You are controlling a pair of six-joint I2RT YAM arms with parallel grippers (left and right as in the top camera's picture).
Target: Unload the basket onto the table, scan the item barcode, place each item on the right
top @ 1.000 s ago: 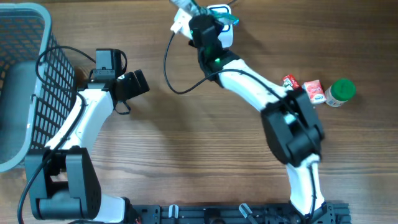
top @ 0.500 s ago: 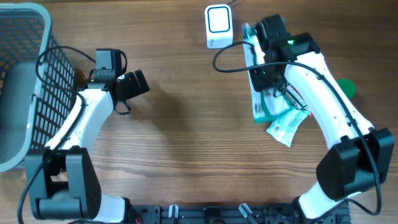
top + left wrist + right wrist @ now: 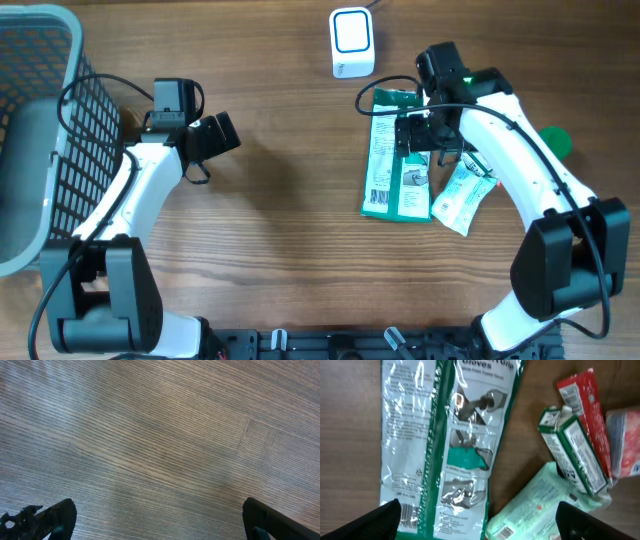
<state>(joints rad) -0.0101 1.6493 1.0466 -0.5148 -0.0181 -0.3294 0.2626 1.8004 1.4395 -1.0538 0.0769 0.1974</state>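
Observation:
The item is a flat green-and-white glove package [image 3: 395, 160] lying on the table, its barcode [image 3: 407, 512] face up near one end. My right gripper [image 3: 422, 135] hovers just above it, open, with nothing between its fingers [image 3: 385, 520]. In the right wrist view the package [image 3: 445, 445] fills the left half below the right gripper [image 3: 480, 525]. The white scanner [image 3: 351, 42] stands at the far edge, apart from the package. My left gripper [image 3: 222, 133] is open over bare wood; its fingertips [image 3: 45, 517] frame only tabletop around the left gripper [image 3: 160, 522].
A pale green wipes pack [image 3: 462, 198] lies against the package's right side. A green-and-white carton [image 3: 572, 450], a red packet [image 3: 582, 405] and a green-capped bottle [image 3: 556, 140] sit further right. A grey mesh basket [image 3: 40, 130] stands at the far left.
The right arm swung from the scanner back to the right, brought the package down onto the table and opened its jaws. The package now lies flat and free. The left arm stayed still.

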